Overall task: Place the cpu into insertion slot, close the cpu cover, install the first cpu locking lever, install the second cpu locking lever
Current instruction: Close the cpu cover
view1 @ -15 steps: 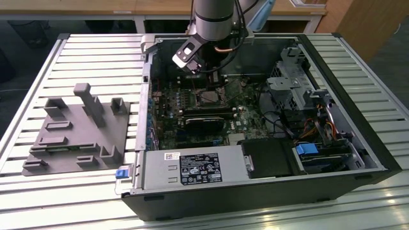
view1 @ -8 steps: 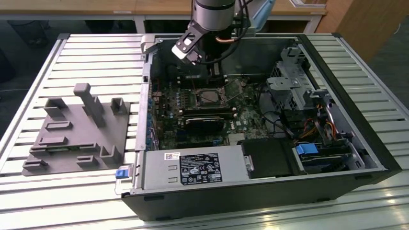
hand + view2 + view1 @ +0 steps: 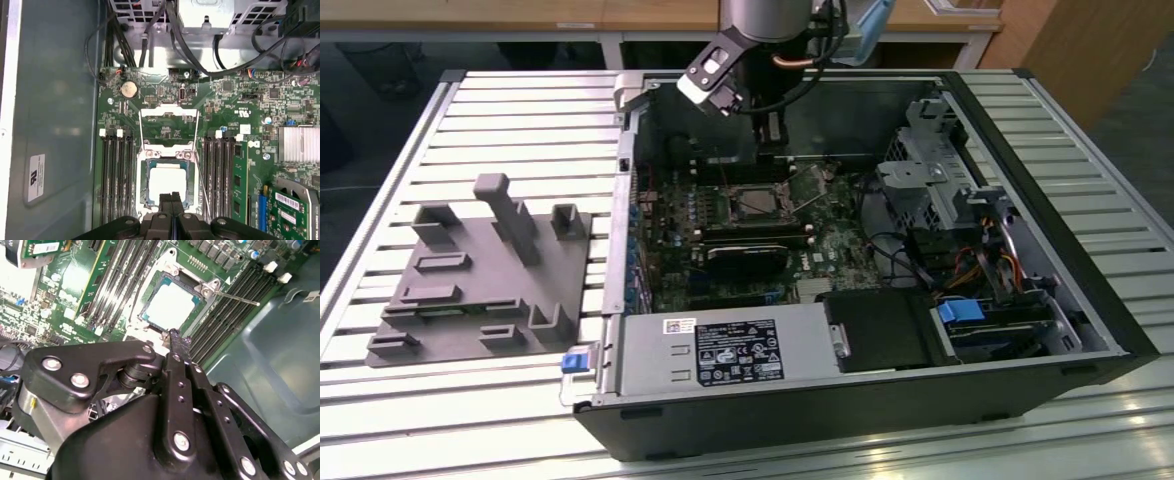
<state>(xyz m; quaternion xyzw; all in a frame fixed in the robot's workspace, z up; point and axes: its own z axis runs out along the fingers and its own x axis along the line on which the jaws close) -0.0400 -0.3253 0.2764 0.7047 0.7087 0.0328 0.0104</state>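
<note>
Lying open-sided on the slatted counter (image 3: 494, 120), nearer its edge at the exterior view's right, the computer case (image 3: 881, 400) left free room above its green board (image 3: 235, 125). The claw (image 3: 171, 197) hung over the insertion slot (image 3: 144, 195), near one case wall, its fingers pressed together and holding nothing. The cpu cover (image 3: 168, 111) stood swung open beyond the slot. The cpu (image 3: 169, 181) sat flat in the slot, metal face up, its sides parallel to the memory slots (image 3: 116, 185).

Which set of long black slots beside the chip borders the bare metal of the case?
The set at the board's edge; the other set adjoins a green add-in card.
</note>
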